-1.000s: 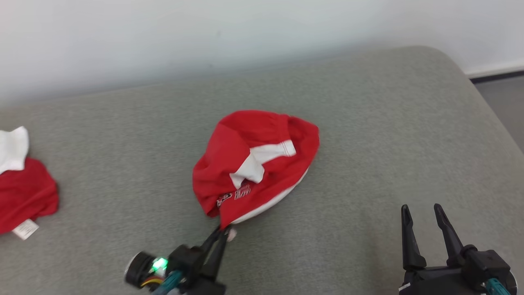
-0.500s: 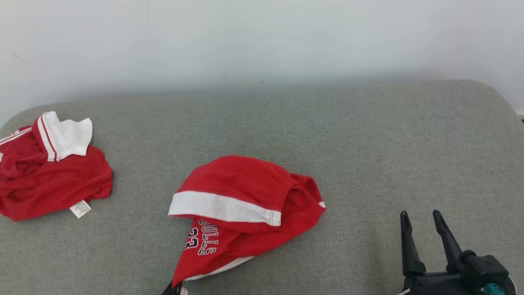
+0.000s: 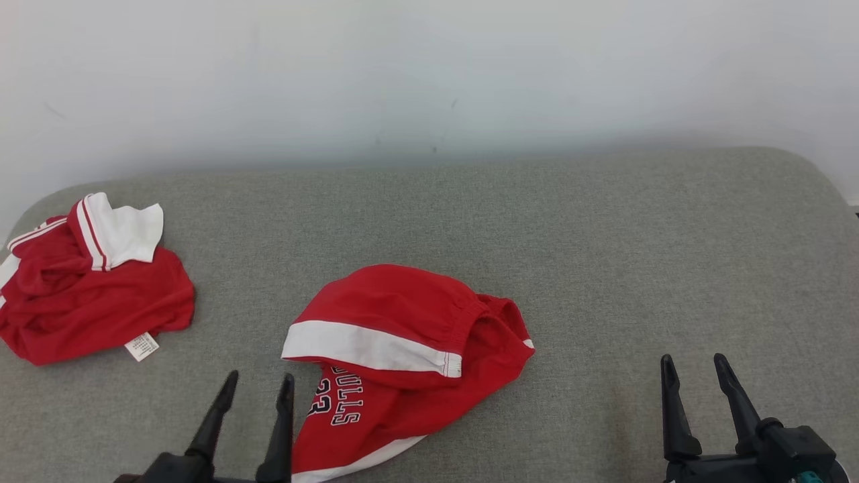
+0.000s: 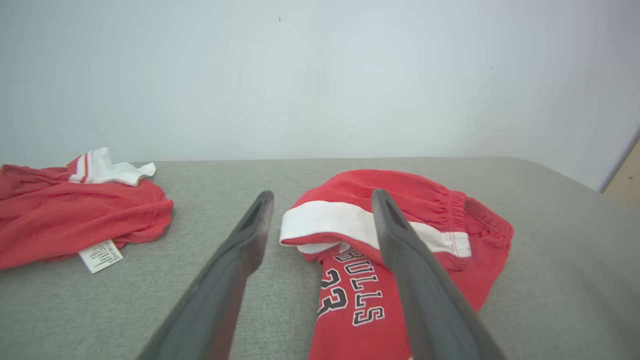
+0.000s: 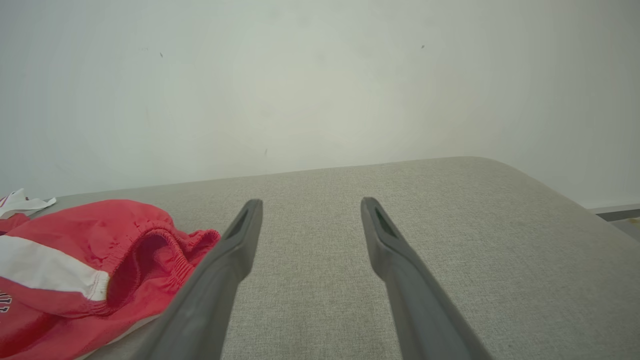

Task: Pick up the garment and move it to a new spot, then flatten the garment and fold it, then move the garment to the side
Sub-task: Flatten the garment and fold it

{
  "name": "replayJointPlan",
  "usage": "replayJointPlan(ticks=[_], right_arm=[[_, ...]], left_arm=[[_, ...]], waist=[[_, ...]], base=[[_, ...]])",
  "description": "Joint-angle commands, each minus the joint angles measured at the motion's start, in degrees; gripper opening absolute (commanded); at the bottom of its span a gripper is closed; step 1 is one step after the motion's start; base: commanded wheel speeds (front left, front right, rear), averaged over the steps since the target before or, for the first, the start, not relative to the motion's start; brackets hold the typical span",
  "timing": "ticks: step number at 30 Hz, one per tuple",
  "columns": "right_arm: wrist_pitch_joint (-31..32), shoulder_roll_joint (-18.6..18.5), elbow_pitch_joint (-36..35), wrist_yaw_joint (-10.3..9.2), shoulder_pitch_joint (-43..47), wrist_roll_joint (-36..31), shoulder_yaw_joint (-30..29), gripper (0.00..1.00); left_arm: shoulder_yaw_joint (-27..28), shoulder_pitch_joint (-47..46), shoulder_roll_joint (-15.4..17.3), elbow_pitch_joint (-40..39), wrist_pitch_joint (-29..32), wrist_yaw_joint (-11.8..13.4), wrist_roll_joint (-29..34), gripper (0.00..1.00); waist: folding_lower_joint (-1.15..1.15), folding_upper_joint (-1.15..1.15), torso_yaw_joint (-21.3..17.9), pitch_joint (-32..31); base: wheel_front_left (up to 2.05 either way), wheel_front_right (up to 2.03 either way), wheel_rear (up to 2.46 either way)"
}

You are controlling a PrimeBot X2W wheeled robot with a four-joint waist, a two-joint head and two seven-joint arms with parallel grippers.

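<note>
The garment is a pair of red shorts with a white band and "BULLS 23" lettering. It lies crumpled on the grey padded surface, near the front middle. My left gripper stands open just left of its near end, with nothing between the fingers. In the left wrist view the open left gripper points at the garment, whose lettered part lies between and beyond the fingers. My right gripper is open and empty at the lower right, well clear of the cloth. From the right wrist, the right gripper looks over bare surface, with the garment to its left.
A second red and white garment with a white label lies bunched at the far left of the surface, seen also from the left wrist as a heap. A pale wall stands behind. The surface rounds off at the right edge.
My left gripper has let go of the garment's near corner and opened, and now stands beside it. The head camera has turned, bringing the second garment further into view. The right gripper is unchanged.
</note>
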Motion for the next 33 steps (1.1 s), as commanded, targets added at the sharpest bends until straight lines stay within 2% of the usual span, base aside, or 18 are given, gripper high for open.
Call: replayJointPlan(ticks=[1,6,16,27,33], right_arm=[[0.0,0.0,0.0,-0.1,0.4,-0.3,0.0,1.0],[0.0,-0.1,0.6,-0.1,0.4,-0.3,0.5,1.0],[0.0,-0.7,1.8,-0.1,0.3,0.0,2.6,1.0],[0.7,-3.7,4.2,-0.1,-5.7,0.6,9.4,1.0],[1.9,-6.5,9.7,-0.1,-12.0,1.7,13.9,1.0]], left_arm=[[1.6,0.1,-0.2,-1.0,-0.2,0.5,0.4,1.0],[7.4,1.2,-1.4,-3.2,-0.2,1.9,2.0,1.0],[15.9,3.6,-4.2,-2.6,-0.2,1.9,5.2,1.0],[18.1,2.2,-6.5,-2.2,-0.3,-0.8,8.0,1.0],[17.8,0.9,-7.5,-2.3,-0.3,-2.0,9.2,1.0]], waist=[[0.01,0.0,0.0,-0.1],[0.01,0.0,-0.5,-0.8],[0.01,0.0,0.1,-1.1],[0.01,0.0,2.6,-0.8],[0.01,0.0,5.1,0.4]], base=[[0.0,0.0,0.0],[0.0,0.0,0.0],[0.0,0.0,0.0],[0.0,0.0,0.0],[0.0,0.0,0.0]])
